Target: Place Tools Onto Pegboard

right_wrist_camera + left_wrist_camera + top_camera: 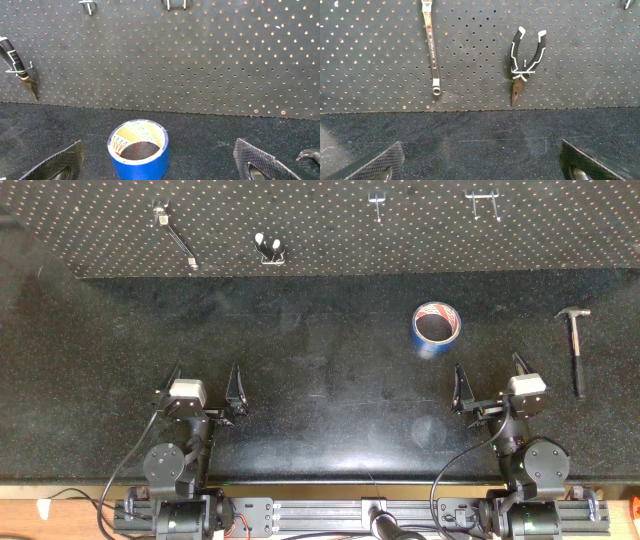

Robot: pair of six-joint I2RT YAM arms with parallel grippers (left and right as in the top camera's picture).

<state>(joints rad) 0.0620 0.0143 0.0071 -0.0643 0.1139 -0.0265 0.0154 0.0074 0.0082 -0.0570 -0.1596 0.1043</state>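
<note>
A silver wrench [176, 237] [431, 45] and black-handled pliers [268, 248] [525, 62] hang on the black pegboard [330, 225]. A roll of blue tape [437, 327] [139, 149] stands on the black mat. A hammer [574, 345] lies at the far right; its head [309, 156] pokes into the right wrist view. My left gripper [204, 386] [480, 165] is open near the front left, facing the pliers. On the other side, my right gripper [490, 380] [160, 165] is open just in front of the tape, holding nothing.
Two bare metal hooks [377, 200] [482, 200] stick out of the pegboard at the upper right, seen also as hooks [175, 5]. The black mat [320, 360] lies between the arms.
</note>
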